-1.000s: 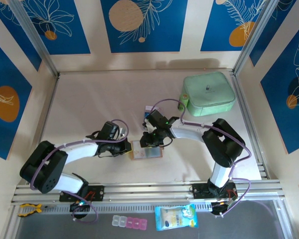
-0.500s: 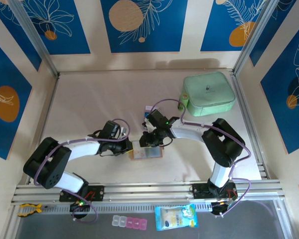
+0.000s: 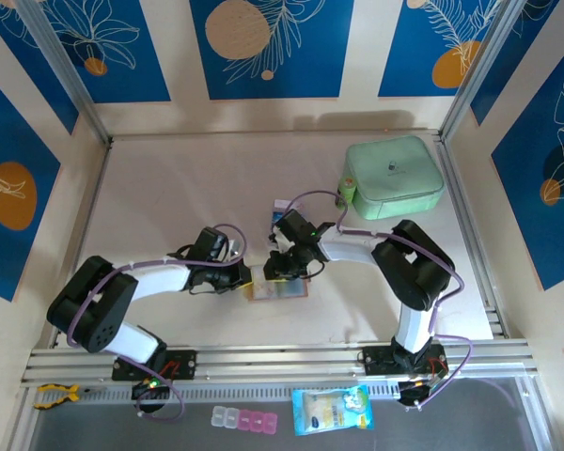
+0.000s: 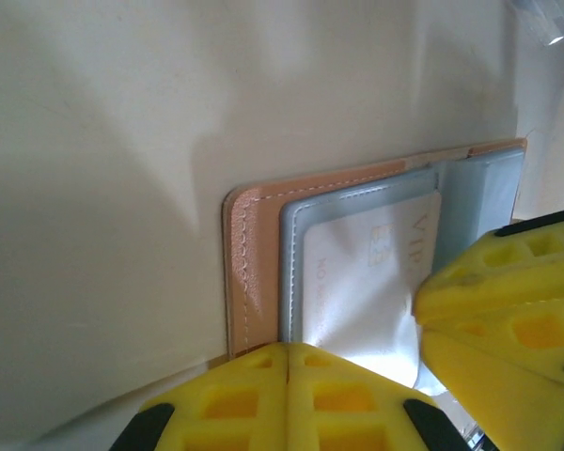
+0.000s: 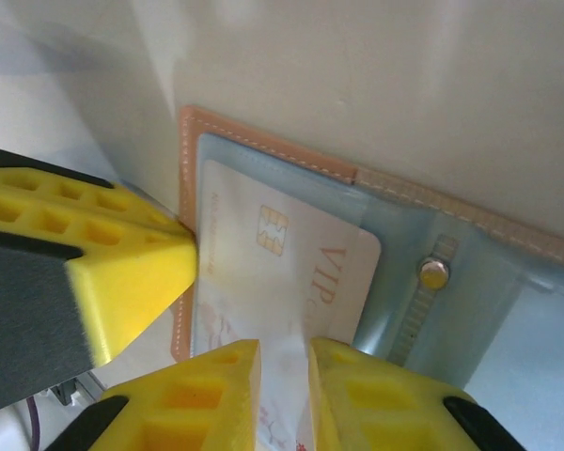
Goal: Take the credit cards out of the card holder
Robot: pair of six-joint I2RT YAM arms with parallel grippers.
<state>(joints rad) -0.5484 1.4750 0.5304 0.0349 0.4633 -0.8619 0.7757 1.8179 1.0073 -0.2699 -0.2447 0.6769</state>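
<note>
The tan card holder (image 3: 274,287) lies open on the table between both arms, its stitched edge (image 4: 254,272) (image 5: 263,150) framing grey pockets. A pale pinkish-white credit card (image 5: 291,254) (image 4: 367,272) marked VIP sits in the pocket. My left gripper (image 3: 247,278) (image 4: 289,349) is shut, its tips pressed on the holder's outer edge. My right gripper (image 3: 284,272) (image 5: 284,343) is almost closed over the card's near end, with the card's pale edge between its fingers. The card lies flat in the pocket. Each wrist view catches the other arm's yellow fingers (image 4: 498,282) (image 5: 94,272).
A mint-green zip case (image 3: 393,177) stands at the back right. A small pale item (image 3: 280,203) lies just behind the right gripper. Pill boxes (image 3: 244,419) and a blue packet (image 3: 331,410) lie below the front rail. Metal rails border the table.
Both arms have shifted a little at the elbows. The two grippers have stayed at the card holder.
</note>
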